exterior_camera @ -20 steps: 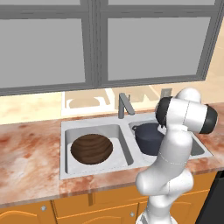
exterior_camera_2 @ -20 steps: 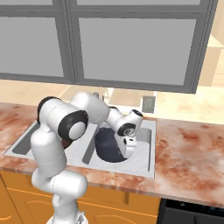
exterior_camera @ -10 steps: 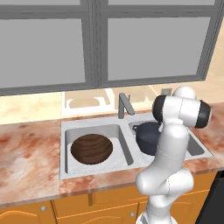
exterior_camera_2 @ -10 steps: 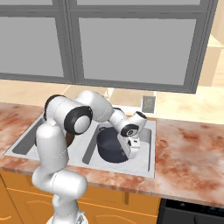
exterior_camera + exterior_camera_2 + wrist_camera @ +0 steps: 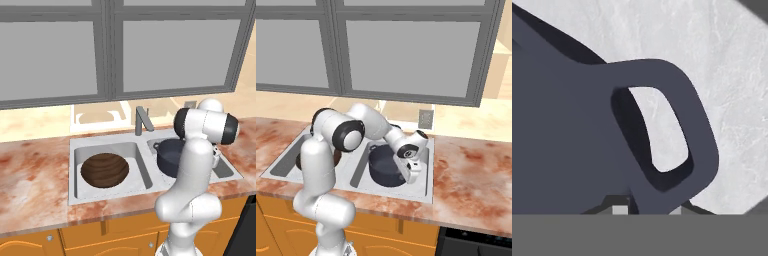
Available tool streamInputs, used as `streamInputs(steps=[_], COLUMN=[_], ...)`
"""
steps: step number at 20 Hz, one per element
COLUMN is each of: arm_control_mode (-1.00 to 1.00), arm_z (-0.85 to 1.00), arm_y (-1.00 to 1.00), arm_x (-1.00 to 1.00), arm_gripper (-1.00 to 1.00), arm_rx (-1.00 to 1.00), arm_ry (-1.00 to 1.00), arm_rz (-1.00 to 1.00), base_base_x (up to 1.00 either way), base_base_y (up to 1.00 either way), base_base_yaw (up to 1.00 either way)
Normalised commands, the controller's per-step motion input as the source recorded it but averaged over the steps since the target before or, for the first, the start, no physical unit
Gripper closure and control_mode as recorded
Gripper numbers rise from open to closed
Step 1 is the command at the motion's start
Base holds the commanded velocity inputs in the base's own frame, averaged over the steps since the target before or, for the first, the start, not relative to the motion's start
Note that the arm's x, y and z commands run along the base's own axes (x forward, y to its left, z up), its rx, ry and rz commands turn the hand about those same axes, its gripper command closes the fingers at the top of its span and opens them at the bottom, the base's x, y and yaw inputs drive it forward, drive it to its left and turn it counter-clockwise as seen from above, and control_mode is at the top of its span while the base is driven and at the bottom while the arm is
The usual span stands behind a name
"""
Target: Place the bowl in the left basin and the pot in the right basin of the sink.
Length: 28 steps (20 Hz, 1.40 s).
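Note:
The dark navy pot [image 5: 169, 156] is in the sink's [image 5: 110, 193] right basin [image 5: 226, 171], partly behind my arm. In the right base view my gripper [image 5: 410, 175] points down at the right rim of the pot [image 5: 385, 166]. In the hand view the pot's loop handle [image 5: 682, 125] looms close over the basin's marbled surface, and my gripper [image 5: 647, 208] is shut on its lower end. Whether the pot rests on the basin floor I cannot tell. The brown wood-grain bowl [image 5: 104, 169] lies upright in the left basin [image 5: 138, 170].
An angular grey faucet [image 5: 142, 120] stands at the sink's back edge, above the divider. Reddish marbled counter [image 5: 471, 175] stretches to both sides. Grey wall cabinets [image 5: 100, 50] hang overhead. A wall outlet [image 5: 426, 119] is behind the sink.
My hand has sunk a little lower at the pot's right rim, and the elbow has shifted slightly. The pot has shifted a little to the right; the bowl stays where it was.

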Motion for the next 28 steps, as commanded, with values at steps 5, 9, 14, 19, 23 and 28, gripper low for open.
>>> streamInputs(steps=[5, 9, 14, 19, 23, 28], arm_control_mode=[-1.00, -1.00, -1.00, -1.00, -1.00, -1.00], arm_z=[-0.12, -0.09, -0.01, 0.01, 0.05, 0.15], arm_y=[0.00, 0.00, 0.04, 0.06, 0.02, 0.01], arm_x=[0.00, 0.00, -0.01, 0.00, 0.00, 0.00], arm_gripper=[1.00, 1.00, 1.00, 1.00, -1.00, -1.00], arm_rx=[0.00, 0.00, 0.00, 0.00, 0.00, 0.00], arm_ry=[-0.12, -0.16, -0.13, -0.06, -0.01, 0.04], arm_rz=[0.02, 0.00, 0.00, 0.00, 0.00, 0.00], base_base_x=[0.00, 0.00, 0.00, 0.00, 0.00, 0.00], base_base_y=[0.00, 0.00, 0.00, 0.00, 0.00, 0.00], base_base_yaw=[0.00, 0.00, 0.00, 0.00, 0.00, 0.00])
